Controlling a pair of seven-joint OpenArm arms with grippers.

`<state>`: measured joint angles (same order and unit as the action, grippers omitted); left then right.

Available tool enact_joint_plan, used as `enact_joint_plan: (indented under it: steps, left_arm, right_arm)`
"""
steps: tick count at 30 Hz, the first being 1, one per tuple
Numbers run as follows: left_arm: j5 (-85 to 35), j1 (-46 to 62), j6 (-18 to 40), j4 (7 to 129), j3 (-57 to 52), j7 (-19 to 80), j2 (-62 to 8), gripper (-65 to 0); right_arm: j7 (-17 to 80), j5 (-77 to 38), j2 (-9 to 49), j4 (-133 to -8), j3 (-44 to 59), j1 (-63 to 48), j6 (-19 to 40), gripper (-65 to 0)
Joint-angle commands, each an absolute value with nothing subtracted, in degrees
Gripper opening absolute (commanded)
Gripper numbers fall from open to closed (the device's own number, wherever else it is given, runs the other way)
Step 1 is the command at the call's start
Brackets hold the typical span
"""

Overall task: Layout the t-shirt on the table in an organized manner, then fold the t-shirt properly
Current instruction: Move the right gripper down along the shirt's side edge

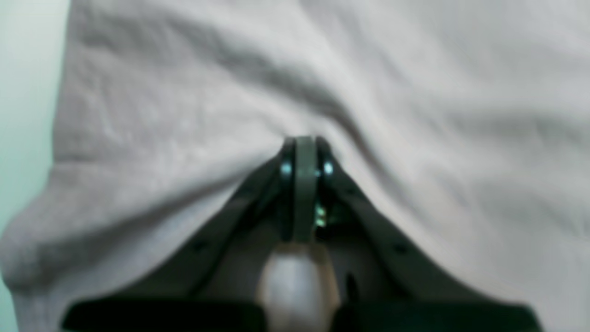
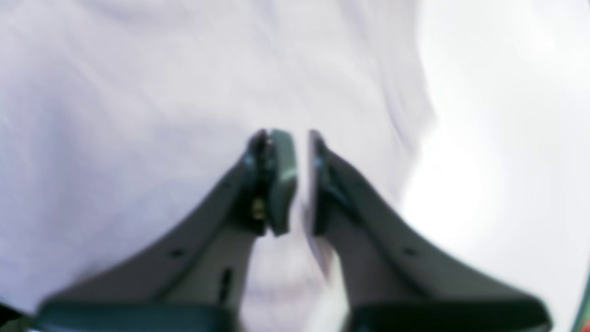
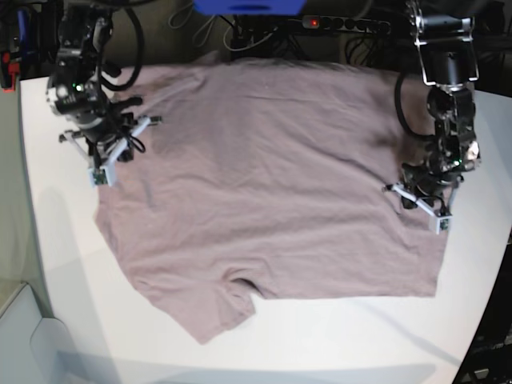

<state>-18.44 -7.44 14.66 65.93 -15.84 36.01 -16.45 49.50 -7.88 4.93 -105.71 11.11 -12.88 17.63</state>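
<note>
The dusty-pink t-shirt [image 3: 272, 184] lies spread on the white table [image 3: 360, 336], with a sleeve toward the front [image 3: 228, 308]. My left gripper [image 3: 424, 200] sits on the shirt's right edge. In the left wrist view it [image 1: 304, 147] is shut, pads together, with cloth [image 1: 415, 92] puckered around the tips. My right gripper [image 3: 108, 156] is at the shirt's left edge. In the blurred right wrist view it [image 2: 302, 138] shows a narrow gap with pale cloth in it, over the shirt [image 2: 138, 92] and next to bare table [image 2: 498, 138].
A power strip and cables [image 3: 344, 24] run along the table's back edge, beside a blue object [image 3: 248, 6]. The table's curved left edge [image 3: 32, 200] is close to my right arm. Bare table [image 1: 23, 69] shows left of the shirt in the left wrist view.
</note>
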Motion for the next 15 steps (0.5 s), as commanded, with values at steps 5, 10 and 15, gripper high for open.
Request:
enact_joint_plan:
  steps: [5, 10, 15]
  left_arm:
    - [-18.8, -2.7, 14.7, 79.2, -18.9, 40.2, -17.0, -64.9]
    - [-18.3, 2.0, 14.9, 81.1, -26.2, 41.0, -14.6, -64.9]
    - [-18.7, 3.6, 15.0, 78.4, -27.6, 40.9, -14.7, -64.9]
  right_arm:
    - [52.0, -7.3, 5.8, -97.5, 9.7, -6.8, 17.7, -65.0]
    - [51.8, -7.3, 6.9, -86.0, 9.8, -1.2, 17.7, -65.0]
    - [46.0, -7.3, 9.5, -74.0, 9.7, 5.8, 17.7, -65.0]
